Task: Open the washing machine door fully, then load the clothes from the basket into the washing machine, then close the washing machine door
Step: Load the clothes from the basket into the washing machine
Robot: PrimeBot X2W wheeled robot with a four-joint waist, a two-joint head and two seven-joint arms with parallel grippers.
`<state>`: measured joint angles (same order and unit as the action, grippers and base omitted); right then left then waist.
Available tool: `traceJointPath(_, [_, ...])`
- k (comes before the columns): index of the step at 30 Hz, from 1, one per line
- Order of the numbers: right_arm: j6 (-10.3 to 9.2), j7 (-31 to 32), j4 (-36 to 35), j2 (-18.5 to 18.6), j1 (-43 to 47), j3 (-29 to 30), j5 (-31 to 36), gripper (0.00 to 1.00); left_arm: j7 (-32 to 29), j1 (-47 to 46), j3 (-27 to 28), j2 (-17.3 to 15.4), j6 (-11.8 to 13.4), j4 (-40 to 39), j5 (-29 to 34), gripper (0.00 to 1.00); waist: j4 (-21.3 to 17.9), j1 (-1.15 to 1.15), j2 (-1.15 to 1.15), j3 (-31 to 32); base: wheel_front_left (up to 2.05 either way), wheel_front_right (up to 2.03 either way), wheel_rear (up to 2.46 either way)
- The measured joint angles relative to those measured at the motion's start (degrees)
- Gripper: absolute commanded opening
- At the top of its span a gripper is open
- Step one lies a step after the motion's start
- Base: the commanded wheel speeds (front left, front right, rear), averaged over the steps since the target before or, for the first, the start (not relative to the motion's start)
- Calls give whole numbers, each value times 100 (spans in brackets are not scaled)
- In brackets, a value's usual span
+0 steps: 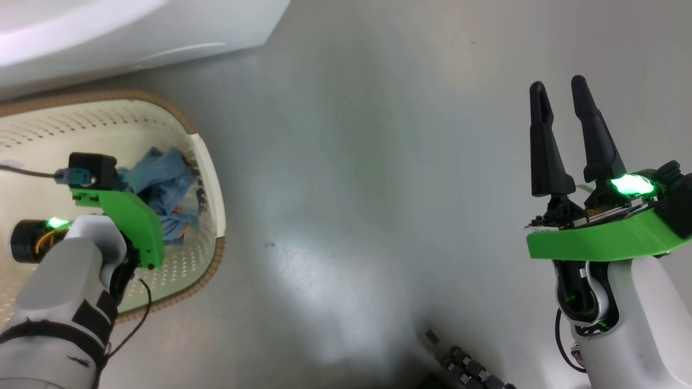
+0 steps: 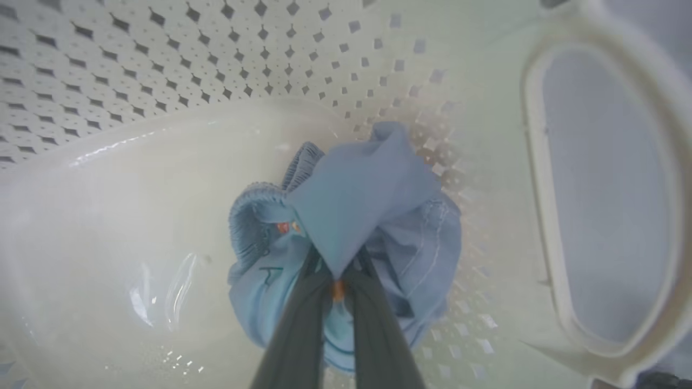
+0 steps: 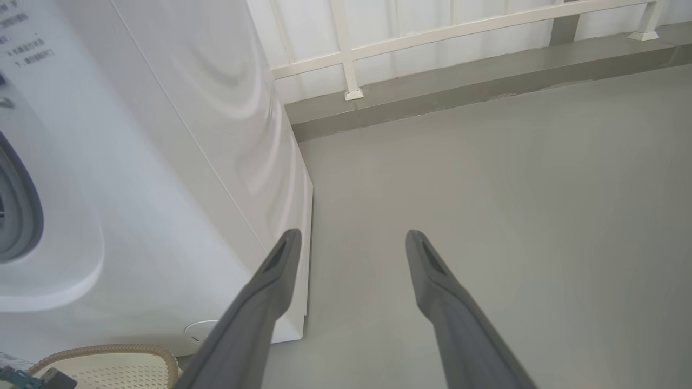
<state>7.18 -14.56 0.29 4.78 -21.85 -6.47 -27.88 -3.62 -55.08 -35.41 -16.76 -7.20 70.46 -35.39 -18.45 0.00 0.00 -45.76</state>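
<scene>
Down at the robot's left, the basket (image 1: 210, 173) sits on the grey floor (image 1: 378, 162), just in front of the white washing machine (image 1: 135, 32). That puts it close enough for a short carry to the drum. The left arm reaches down inside it. In the left wrist view the left gripper (image 2: 338, 273) is clenched on a raised fold of the clothes (image 2: 357, 200). The two dark fingers meet on the pinched peak of the light blue fabric, and a speck of orange print shows between them. The rest of the bundle slumps on the basket's smooth bottom, against the perforated wall (image 2: 216, 59) and near a handle cut-out (image 2: 605, 189). Gripping a high fold makes sense to me, since loose cloth offers no firm edge. I would expect the bundle to dangle and stretch when lifted.

Further along, the right wrist view shows the machine's side panel (image 3: 216, 135) and a strip of grey gasket (image 3: 21, 210) at the far edge. The bare gasket suggests the opening is uncovered, though I cannot tell how the door stands.

Over on the right, the right gripper (image 1: 558, 86) hangs over bare floor with its fingers spread and nothing between them. It is well apart from the basket, which I take to be parking it clear of the left arm's path.
</scene>
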Motion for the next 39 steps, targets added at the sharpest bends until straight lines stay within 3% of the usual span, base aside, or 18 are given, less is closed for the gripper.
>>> traceJointPath(15, [0, 0, 123, 237, 299, 147, 40, 100, 1477, 720, -104, 259, 0, -144, -808, 0, 372, 0, 0, 1015, 0, 0, 0])
traceJointPath(23, [0, 0, 254, 321, 723, 210, 69, 100, 1782, 1185, -96, 216, 0, -479, -936, 0, 571, -1, 0, 1733, 0, 0, 0])
traceJointPath(29, [0, 1, 313, 396, 1016, 305, 77, 100, 1783, 1525, 463, 26, 98, -1369, -536, 0, 715, -1, 0, 2264, 0, 0, 0])
traceJointPath(39, [0, 1, 403, 487, 1533, 330, 121, 100, 1783, 2717, 1403, 29, 387, -2618, 355, 0, 918, -1, 0, 3050, 0, 0, 0])
